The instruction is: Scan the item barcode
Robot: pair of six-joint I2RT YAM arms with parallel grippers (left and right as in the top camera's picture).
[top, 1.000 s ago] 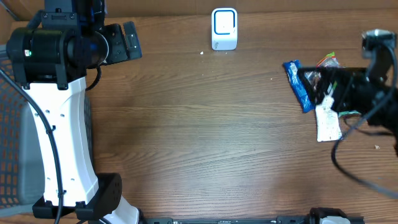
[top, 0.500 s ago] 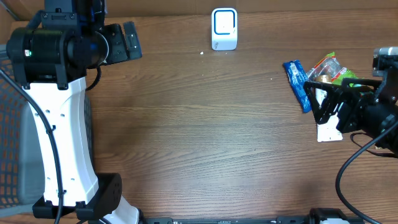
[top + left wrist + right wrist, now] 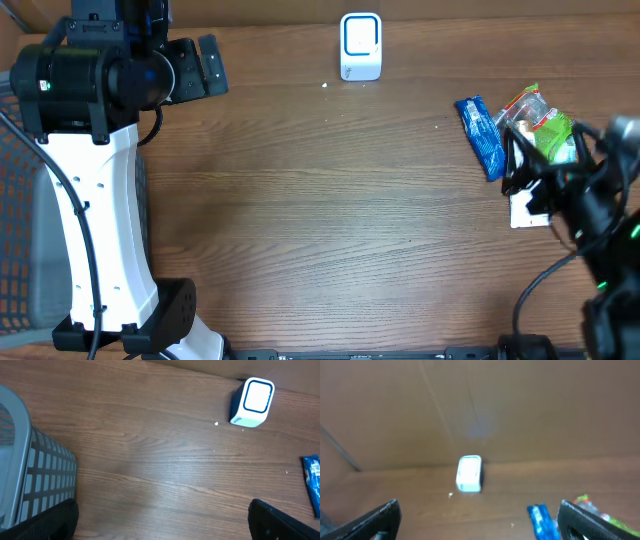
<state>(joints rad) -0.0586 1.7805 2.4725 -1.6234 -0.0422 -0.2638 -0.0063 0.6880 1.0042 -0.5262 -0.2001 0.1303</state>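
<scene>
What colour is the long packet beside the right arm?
Blue; the packet shows best in the overhead view.

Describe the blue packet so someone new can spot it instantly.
On the wooden table, look at the small cluster of packets near the right edge. The blue packet is the leftmost one, long and narrow. Its neighbours are a green-and-clear bag and a white tube; it alone is blue.

Wooden table (image 3: 320, 230) — scanner (image 3: 360, 45), blue packet (image 3: 481, 137) (right side)
</scene>
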